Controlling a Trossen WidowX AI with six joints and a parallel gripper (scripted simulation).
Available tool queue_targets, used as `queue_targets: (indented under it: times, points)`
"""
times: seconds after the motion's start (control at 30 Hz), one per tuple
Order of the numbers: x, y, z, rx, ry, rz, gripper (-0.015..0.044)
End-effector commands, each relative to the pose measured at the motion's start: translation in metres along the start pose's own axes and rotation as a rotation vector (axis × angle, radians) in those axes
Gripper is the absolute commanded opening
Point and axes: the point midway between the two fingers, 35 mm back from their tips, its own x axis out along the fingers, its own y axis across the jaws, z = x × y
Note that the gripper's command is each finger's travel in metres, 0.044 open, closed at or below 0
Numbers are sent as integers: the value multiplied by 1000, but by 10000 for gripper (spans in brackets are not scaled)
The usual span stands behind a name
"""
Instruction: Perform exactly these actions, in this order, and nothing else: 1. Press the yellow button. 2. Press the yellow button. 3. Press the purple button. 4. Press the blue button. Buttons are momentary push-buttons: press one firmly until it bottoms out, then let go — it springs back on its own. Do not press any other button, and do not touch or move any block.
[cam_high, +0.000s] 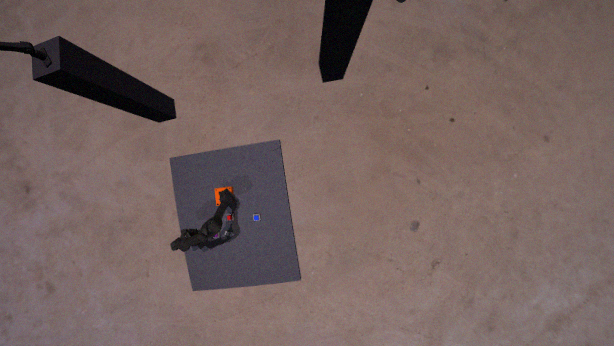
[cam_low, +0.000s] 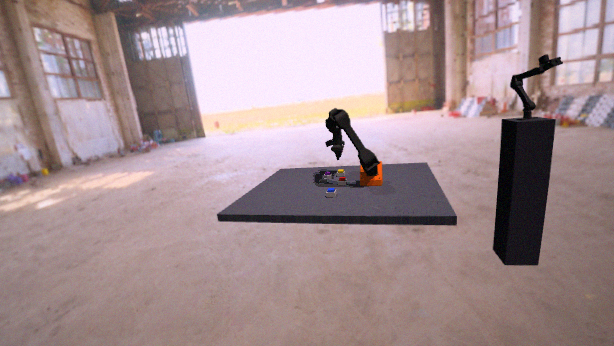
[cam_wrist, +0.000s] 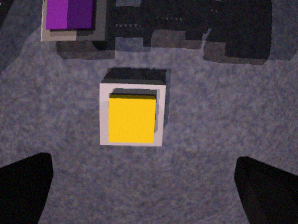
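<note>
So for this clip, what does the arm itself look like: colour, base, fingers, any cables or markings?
The arm is slim and black to dark grey throughout, with rounded joint housings, rising from a boxy orange base. The gripper has two plain dark fingers, blocky in the wrist view. No cables, labels or markings can be made out at this resolution.

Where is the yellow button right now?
In the wrist view the yellow button sits mid-frame, below and right of the purple button, between the open gripper's dark fingers.
</note>
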Motion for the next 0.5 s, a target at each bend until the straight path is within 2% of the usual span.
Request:
queue_targets:
  times: [0.0,0.27,0.47]
  points:
    - [48,5,-4,7,15,32,242]
    - [51,5,-5,7,15,32,32]
    - [51,5,-5,7,15,32,20]
